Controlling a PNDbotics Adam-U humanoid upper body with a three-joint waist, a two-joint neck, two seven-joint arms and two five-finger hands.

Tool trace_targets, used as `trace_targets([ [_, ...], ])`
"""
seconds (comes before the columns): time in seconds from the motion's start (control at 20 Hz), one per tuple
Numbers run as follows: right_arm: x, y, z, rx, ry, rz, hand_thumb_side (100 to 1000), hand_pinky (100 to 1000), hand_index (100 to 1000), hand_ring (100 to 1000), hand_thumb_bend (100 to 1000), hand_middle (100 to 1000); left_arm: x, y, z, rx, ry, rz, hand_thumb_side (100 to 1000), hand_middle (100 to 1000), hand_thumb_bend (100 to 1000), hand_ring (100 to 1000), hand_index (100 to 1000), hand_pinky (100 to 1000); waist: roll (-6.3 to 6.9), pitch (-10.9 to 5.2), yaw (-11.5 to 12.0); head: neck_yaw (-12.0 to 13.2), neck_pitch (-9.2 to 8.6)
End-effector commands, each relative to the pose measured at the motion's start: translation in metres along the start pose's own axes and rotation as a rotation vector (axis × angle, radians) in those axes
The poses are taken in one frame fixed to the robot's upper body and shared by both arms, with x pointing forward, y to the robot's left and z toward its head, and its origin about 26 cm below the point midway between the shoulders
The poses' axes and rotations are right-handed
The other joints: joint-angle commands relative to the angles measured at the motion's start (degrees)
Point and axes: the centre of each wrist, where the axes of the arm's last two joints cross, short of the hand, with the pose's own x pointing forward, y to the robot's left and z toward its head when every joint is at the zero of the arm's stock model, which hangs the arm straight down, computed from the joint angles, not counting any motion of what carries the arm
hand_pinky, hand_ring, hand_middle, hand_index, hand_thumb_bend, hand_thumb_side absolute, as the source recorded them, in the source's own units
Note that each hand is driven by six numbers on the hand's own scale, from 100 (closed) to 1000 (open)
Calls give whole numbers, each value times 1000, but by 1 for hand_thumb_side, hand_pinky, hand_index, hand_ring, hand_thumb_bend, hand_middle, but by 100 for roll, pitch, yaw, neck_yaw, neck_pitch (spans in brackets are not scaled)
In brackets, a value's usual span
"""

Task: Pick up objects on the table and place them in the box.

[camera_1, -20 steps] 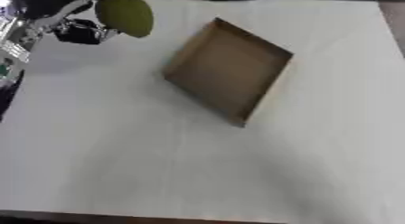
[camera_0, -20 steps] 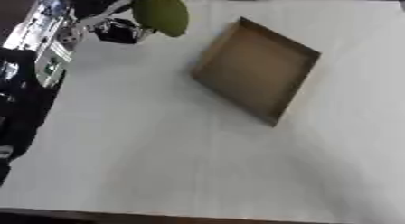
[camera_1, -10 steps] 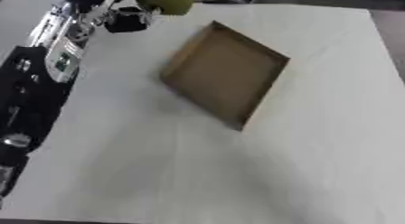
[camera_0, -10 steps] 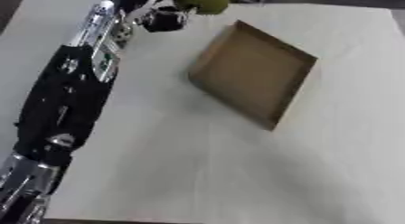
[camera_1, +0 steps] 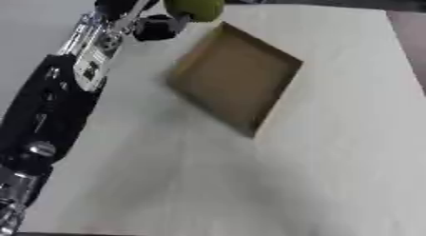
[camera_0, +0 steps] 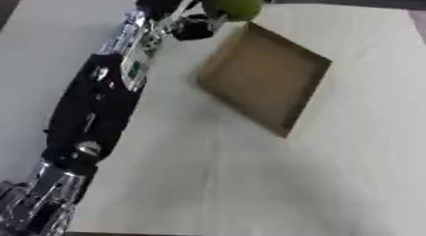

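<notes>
Holding: the left hand (camera_0: 187, 22) has its fingers curled round a green fruit (camera_0: 234, 3), carried above the counter.
Fruit place: at the far-left corner of the box (camera_0: 265, 80), just over its rim, top cut off by the frame edge.
Box: open, brown, lying askew on the pale counter (camera_0: 249, 182).
Hard to tell: the fingers blur into dark shapes; whether fruit touches box is unclear.
Change: a second ago the fruit hung well left of the box; now it is at the corner.
Right hand: nowhere visible.
</notes>
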Motion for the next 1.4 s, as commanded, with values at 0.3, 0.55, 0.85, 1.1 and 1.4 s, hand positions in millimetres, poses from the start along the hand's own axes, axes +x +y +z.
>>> trace_targets([
  [0.3, 6, 0, -4, -9, -1, 1, 531, 838, 690, 713, 100, 605, 2, -12, -3, -124, -72, -40, 100, 538, 100, 548, 755, 497, 24, -118, -29, 48, -24],
  [0.55, 6, 0, -5, -11, 3, 1, 531, 838, 689, 713, 100, 604, 6, -31, 2, -228, -88, -2, 244, 551, 100, 558, 774, 504, 19, -123, -42, 56, -44],
  [0.85, 6, 0, -5, -11, 4, 3, 531, 838, 689, 713, 100, 604, 13, -54, 9, -320, -71, 96, 368, 551, 100, 556, 784, 491, 30, -127, -58, 51, -58],
  [1.1, 5, -2, -3, -16, 16, 13, 529, 838, 689, 713, 100, 603, 15, -65, 17, -382, -76, 166, 462, 768, 100, 790, 920, 702, 43, -126, -47, 26, -44],
  [1.4, 4, -3, -2, -12, 27, 20, 529, 839, 690, 714, 100, 603, 6, -44, 14, -331, -33, 133, 630, 892, 100, 898, 966, 819, 46, -136, -13, -2, 6],
])
